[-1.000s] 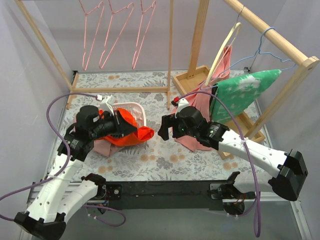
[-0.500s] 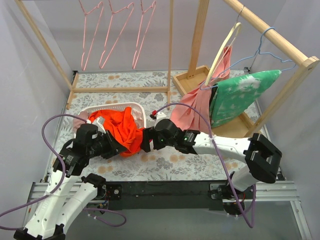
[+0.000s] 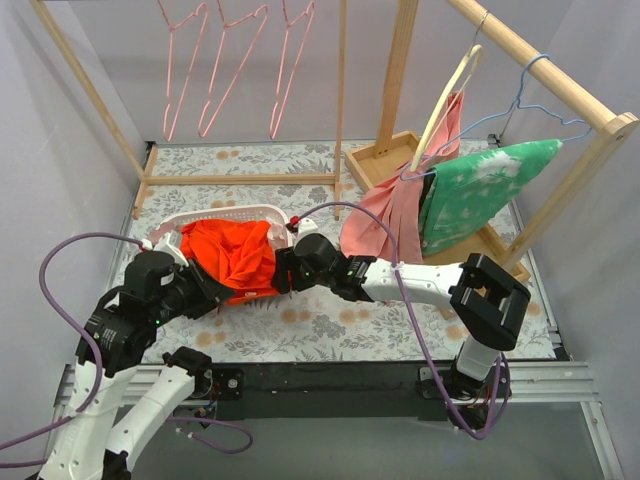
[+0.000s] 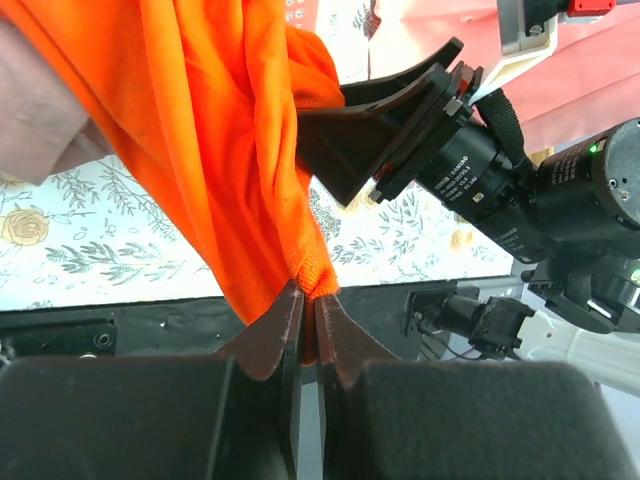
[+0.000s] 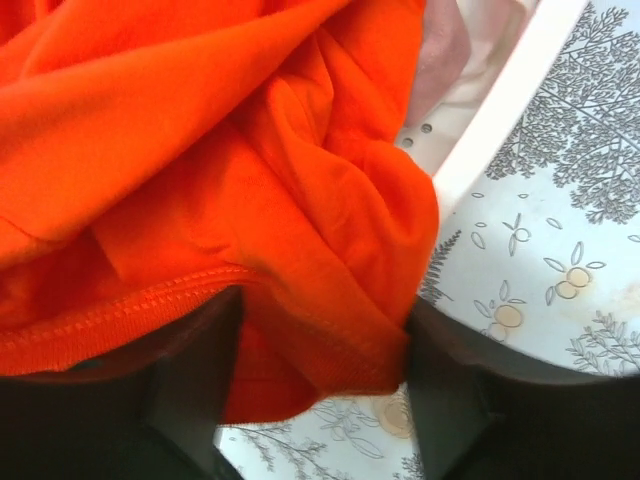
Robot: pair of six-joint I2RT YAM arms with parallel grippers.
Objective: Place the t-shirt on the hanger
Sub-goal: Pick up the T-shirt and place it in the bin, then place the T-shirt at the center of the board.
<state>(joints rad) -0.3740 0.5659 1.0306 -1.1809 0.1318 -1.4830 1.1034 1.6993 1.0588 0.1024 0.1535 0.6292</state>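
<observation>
The orange-red t-shirt [image 3: 232, 255] hangs out of a white basket [image 3: 225, 213] over its near rim. My left gripper [image 3: 207, 292] is shut on the t-shirt's hem [image 4: 312, 280], at the cloth's near-left edge; the t-shirt [image 4: 220, 150] stretches up from its fingertips. My right gripper [image 3: 281, 272] is open at the cloth's right side. In the right wrist view a fold of the t-shirt [image 5: 300, 200] lies between its spread fingers [image 5: 190, 390], and the gripper [image 5: 320, 370] has not closed. Three pink wire hangers [image 3: 215, 70] hang on the back-left rail.
The basket rim [image 5: 500, 120] runs beside my right gripper. A dusty-pink cloth [image 3: 385, 215] on a cream wooden hanger and a green patterned garment [image 3: 480, 190] on a light-blue hanger hang from the right wooden rack [image 3: 540, 70]. A pink cloth [image 4: 40, 120] lies under the t-shirt.
My left arm has drawn back toward the near left, pulling the t-shirt out over the basket rim. My right arm has swung left until its open jaws straddle a fold.
</observation>
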